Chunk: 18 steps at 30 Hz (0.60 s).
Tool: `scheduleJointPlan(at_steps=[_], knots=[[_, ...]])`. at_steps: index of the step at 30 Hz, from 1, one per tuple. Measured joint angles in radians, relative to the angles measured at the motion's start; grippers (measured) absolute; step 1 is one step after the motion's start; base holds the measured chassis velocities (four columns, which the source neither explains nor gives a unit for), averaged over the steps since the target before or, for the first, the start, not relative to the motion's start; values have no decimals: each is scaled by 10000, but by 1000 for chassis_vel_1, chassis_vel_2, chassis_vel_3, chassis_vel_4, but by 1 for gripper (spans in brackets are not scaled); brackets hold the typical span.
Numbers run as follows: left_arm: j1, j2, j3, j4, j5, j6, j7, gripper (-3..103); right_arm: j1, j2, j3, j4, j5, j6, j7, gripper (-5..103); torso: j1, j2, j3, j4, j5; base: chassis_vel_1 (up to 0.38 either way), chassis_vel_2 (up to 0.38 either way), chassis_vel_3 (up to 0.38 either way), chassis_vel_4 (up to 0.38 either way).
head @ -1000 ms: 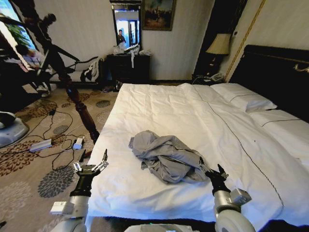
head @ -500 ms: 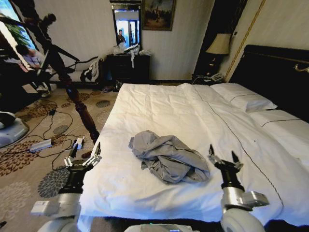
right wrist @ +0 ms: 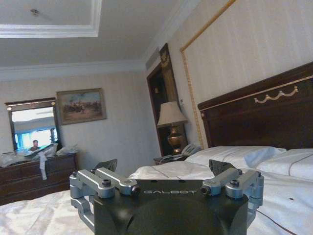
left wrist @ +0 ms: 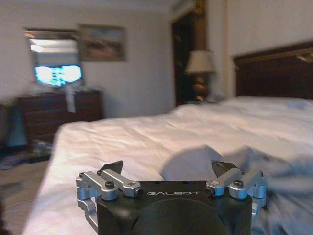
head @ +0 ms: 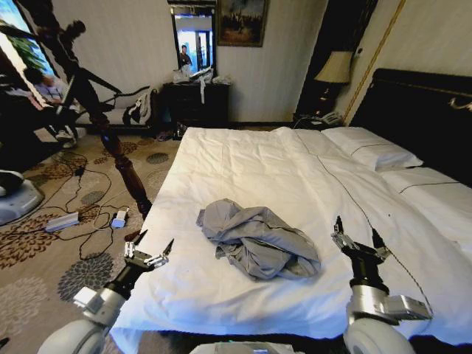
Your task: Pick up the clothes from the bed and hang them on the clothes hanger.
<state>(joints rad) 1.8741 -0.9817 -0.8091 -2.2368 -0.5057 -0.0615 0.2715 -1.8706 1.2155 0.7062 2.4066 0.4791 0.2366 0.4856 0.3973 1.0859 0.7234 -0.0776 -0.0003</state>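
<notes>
So, the bed (head: 295,177) takes up most of the head view, white sheets wrinkled, a thin dark stripe running down toward its near edge, pillows (head: 372,151) up against the black headboard (head: 420,110) at the far right. Beyond the bed's far edge stands a dark dresser (head: 195,103) with a mirror (head: 194,40) above it, and a lamp (head: 335,70) stands by the headboard corner.

The clothes (head: 258,240) lie in a crumpled grey-blue heap on the sheets, near the bed's near edge and a little left of its middle, touched by nothing.

Left gripper (head: 147,254) hangs at the bed's near left corner, over the sheet's edge, fingers spread wide and empty, well left of the heap. From the left wrist view the fingers (left wrist: 110,178) stand apart with the heap a grey blur ahead.

Right gripper (head: 359,240) sits over the sheets near the near edge, just right of the heap and apart from it, fingers wide and holding nothing. Its wrist view shows the fingers (right wrist: 100,181) parted, pointing toward the headboard and pillows.
</notes>
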Motion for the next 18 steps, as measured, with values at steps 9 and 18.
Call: scheduleJointPlan(at_steps=[9, 18], knots=[[-2038, 1904, 1000, 1943, -69, -50, 1303, 100, -8, 341, -96, -387, -251, 25, 6, 100, 1, -1, 0, -2, 2, 0, 0, 0, 0], [-5478, 2095, 4044, 3985, -4, -54, 1492, 100, -46, 478, 128, -849, -475, 22, -26, 100, 1, -1, 1, 1, 3, 0, 0, 0, 0]])
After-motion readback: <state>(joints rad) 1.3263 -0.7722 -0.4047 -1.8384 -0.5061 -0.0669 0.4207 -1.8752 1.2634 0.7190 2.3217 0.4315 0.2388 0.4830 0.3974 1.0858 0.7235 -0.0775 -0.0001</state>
